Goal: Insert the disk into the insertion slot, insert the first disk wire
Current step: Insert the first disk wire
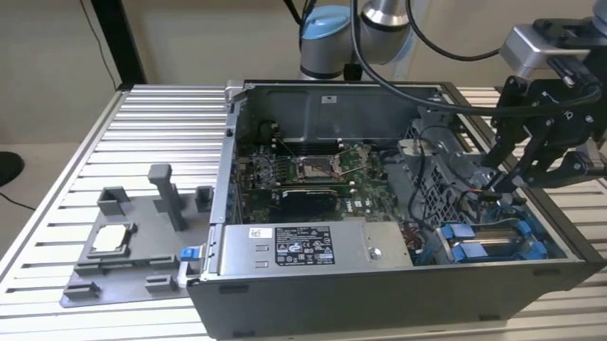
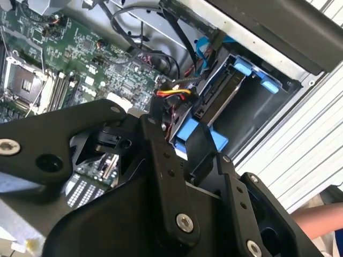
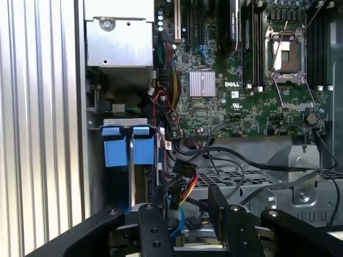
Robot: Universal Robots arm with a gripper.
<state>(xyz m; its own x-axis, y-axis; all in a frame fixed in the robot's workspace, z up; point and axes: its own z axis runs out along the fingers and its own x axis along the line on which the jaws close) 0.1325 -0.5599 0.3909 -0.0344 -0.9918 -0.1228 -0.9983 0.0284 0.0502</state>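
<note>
The gripper (image 3: 185, 203) is hovering just above the open computer case (image 1: 313, 298). Its two black fingers (image 3: 153, 225) are standing apart with, as far as I can make out, nothing clamped between them. Just beside one finger the disk wire (image 3: 186, 184) is hanging, its red, yellow and black leads ending in a small black plug (image 3: 174, 198). Beyond it the disk (image 2: 225, 99) is sitting on edge in the insertion slot (image 2: 268, 104), in the case's near corner at the exterior view's right. Its blue bracket tabs (image 2: 252, 72) are showing at the mouth. The motherboard (image 3: 230, 101) is lying farther in.

The wire is looking light and floppy, so the leads are offering poor purchase (tugging them is risking the crimps). The stiff plug body is looking like the place to pinch, across its flat sides. The disk is looking heavy and rigid, best handled by its bracket.
</note>
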